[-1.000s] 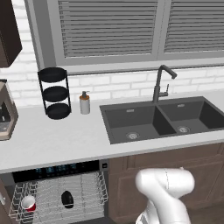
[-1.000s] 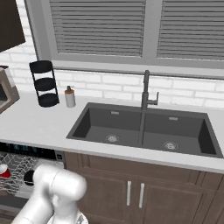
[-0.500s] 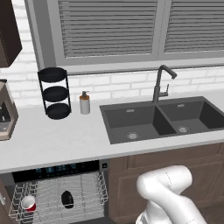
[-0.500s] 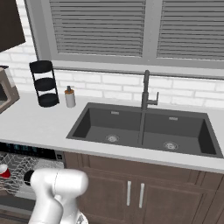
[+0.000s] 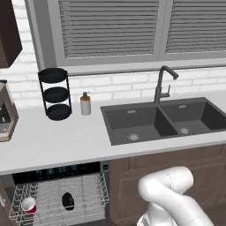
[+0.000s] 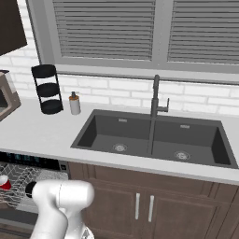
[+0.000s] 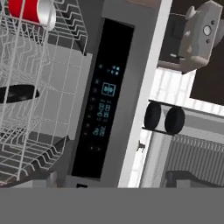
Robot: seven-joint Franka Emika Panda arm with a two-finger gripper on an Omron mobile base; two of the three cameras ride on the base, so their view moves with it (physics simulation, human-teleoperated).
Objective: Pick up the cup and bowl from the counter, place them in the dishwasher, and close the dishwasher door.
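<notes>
The dishwasher (image 5: 57,170) stands open under the counter (image 5: 57,141), its white wire rack (image 5: 84,194) pulled out. The red cup (image 5: 28,205) lies at the rack's left end and also shows in the hand view (image 7: 33,11). To its right in the rack rests the black bowl (image 5: 67,201), on edge, also seen from the hand (image 7: 17,94). My gripper (image 7: 113,181) hangs low beside the rack and the black control strip (image 7: 103,109), open, with nothing between its tips. The dishwasher door is lowered open beneath the rack.
On the counter stand a black three-tier stand (image 5: 55,93), a grey soap dispenser (image 5: 85,104) and a coffee machine (image 5: 5,117) at the left edge. The dark double sink (image 5: 163,121) with its faucet (image 5: 161,86) lies to the right. Brown cabinet doors (image 6: 140,210) sit below.
The arm's elbow has shifted slightly. The cup and bowl lie in the rack as before, and the gripper has stayed open.
</notes>
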